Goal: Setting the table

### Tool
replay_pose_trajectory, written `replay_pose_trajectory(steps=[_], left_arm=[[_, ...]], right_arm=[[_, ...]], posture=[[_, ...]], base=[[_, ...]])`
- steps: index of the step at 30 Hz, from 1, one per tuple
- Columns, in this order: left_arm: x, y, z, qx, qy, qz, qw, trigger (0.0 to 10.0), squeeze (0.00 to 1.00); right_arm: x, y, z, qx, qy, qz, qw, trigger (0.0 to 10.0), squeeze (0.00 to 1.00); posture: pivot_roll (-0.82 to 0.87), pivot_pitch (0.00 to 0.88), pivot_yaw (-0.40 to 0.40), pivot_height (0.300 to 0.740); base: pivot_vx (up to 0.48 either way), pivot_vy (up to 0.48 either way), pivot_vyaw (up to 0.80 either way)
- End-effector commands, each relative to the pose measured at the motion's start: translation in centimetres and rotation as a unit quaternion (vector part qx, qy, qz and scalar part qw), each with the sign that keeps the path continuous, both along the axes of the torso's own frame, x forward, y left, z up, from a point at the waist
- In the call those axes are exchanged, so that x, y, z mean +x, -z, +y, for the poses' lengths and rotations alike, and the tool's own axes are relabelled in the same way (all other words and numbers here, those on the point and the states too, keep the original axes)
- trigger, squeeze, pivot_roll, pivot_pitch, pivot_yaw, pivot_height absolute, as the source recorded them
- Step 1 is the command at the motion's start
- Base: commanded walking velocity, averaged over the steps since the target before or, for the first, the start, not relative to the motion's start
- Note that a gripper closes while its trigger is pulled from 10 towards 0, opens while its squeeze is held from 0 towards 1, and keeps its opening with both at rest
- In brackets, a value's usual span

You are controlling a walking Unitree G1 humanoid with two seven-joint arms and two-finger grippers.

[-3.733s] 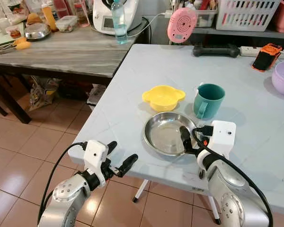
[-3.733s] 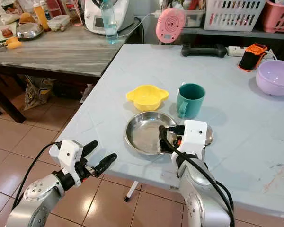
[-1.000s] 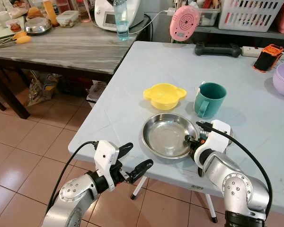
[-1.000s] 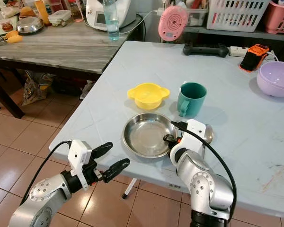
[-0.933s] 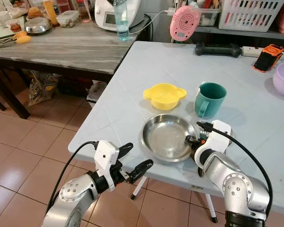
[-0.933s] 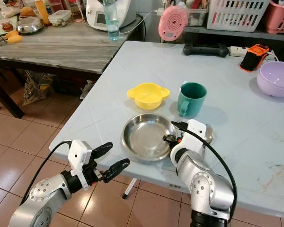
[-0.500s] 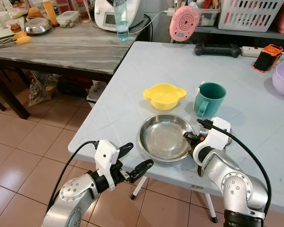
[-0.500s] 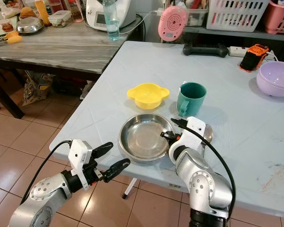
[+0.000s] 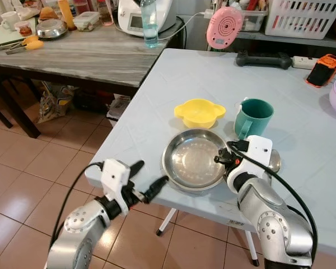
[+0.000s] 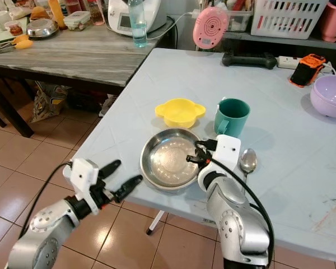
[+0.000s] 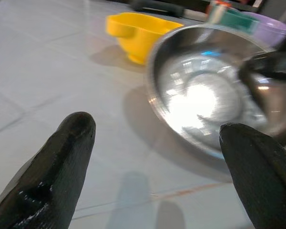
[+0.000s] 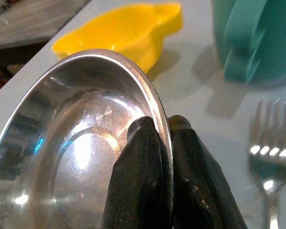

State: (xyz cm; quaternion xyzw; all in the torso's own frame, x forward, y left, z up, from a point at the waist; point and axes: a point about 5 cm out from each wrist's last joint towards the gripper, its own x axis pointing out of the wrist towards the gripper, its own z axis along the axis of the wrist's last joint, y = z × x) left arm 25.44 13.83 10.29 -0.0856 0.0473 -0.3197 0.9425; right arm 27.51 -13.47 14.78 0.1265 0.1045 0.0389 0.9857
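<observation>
right gripper [image 12: 155, 143] pinching steel plate [image 9: 191, 161] rim on counter [image 9: 157, 106]. left gripper [image 9: 148, 180] wide apart near counter's near edge. spoon [image 10: 247, 161] right of plate.

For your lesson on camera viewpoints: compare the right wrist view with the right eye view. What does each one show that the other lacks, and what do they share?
Right wrist view alone: a fork beside the steel plate, and the right gripper seen up close, its fingers pinching the plate's rim from both sides.

Right eye view alone: a spoon, the purple bowl, the pink speaker, and the left gripper, open near the table edge.

Shared: plate, yellow bowl, teal mug.
</observation>
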Motion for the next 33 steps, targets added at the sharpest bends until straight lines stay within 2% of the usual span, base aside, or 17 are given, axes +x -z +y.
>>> replay_pose_trajectory(steps=[1, 5, 6, 8, 10, 11, 14, 16, 21, 28, 33], left_arm=[[0.5, -0.2, 0.5, 0.003, -0.021, -0.007, 1.000, 10.0, 0.00], [1.8, 0.0, 1.7, 0.025, -0.107, -0.016, 0.994, 10.0, 0.00], [1.8, 0.0, 1.7, 0.025, -0.107, -0.016, 0.994, 10.0, 0.00], [2.2, 0.3, 2.2, 0.035, -0.145, -0.014, 0.989, 10.0, 0.00], [2.4, 0.5, 2.5, 0.045, -0.166, -0.013, 0.985, 10.0, 0.00], [2.5, 0.7, 2.7, 0.050, -0.176, -0.010, 0.983, 10.0, 0.00], [3.1, 1.2, 2.8, 0.058, -0.197, -0.005, 0.979, 10.0, 0.00], [3.4, 1.2, 2.6, 0.056, -0.197, -0.006, 0.979, 10.0, 0.00], [3.9, 1.0, 2.0, 0.050, -0.196, -0.014, 0.979, 10.0, 0.00], [4.5, 0.9, 1.8, 0.032, -0.203, -0.016, 0.978, 10.0, 0.00], [4.5, 0.9, 1.7, 0.026, -0.203, -0.016, 0.979, 10.0, 0.00]], right_arm=[[-0.2, -0.9, 0.2, -0.007, -0.007, -0.038, 0.999, 0.0, 0.00], [-0.3, -1.1, 0.0, -0.030, -0.008, -0.061, 0.998, 0.0, 0.00], [-0.3, -1.1, 0.0, -0.030, -0.008, -0.061, 0.998, 0.0, 0.00], [-0.3, -1.1, 0.0, -0.040, -0.007, -0.074, 0.996, 0.0, 0.00], [-0.4, -1.2, 0.0, -0.044, -0.007, -0.081, 0.996, 4.4, 0.00], [-0.4, -1.2, 0.0, -0.047, -0.008, -0.086, 0.995, 9.8, 0.00], [-0.9, -1.2, -0.1, -0.070, -0.007, -0.112, 0.991, 10.0, 0.00], [-1.1, -0.9, -0.1, -0.074, -0.006, -0.111, 0.991, 10.0, 0.00], [-1.3, -0.4, -0.2, -0.068, -0.003, -0.106, 0.992, 10.0, 0.00], [-1.3, -0.4, -0.3, -0.070, -0.003, -0.119, 0.990, 10.0, 0.00], [-1.4, -0.5, -0.1, -0.077, -0.010, -0.125, 0.989, 10.0, 0.00]], posture=[[-0.10, 0.057, 0.053, 0.740], [-0.10, 0.050, 0.058, 0.740], [-0.10, 0.050, 0.058, 0.740], [-0.10, 0.045, 0.061, 0.740], [-0.10, 0.042, 0.062, 0.740], [-0.10, 0.040, 0.064, 0.740], [-0.09, 0.035, 0.069, 0.740], [-0.09, 0.031, 0.071, 0.740], [-0.09, 0.021, 0.072, 0.740], [-0.10, 0.018, 0.074, 0.740], [-0.11, 0.023, 0.072, 0.740]], base=[[0.000, 0.000, 0.00], [0.000, 0.000, 0.00], [0.000, 0.000, 0.00], [0.000, 0.000, 0.00], [0.000, 0.000, 0.00], [0.000, 0.000, 0.00], [0.000, 0.000, 0.00], [0.000, 0.000, 0.00], [0.000, 0.000, -0.25], [0.000, 0.000, -0.68], [0.000, 0.097, 0.00]])
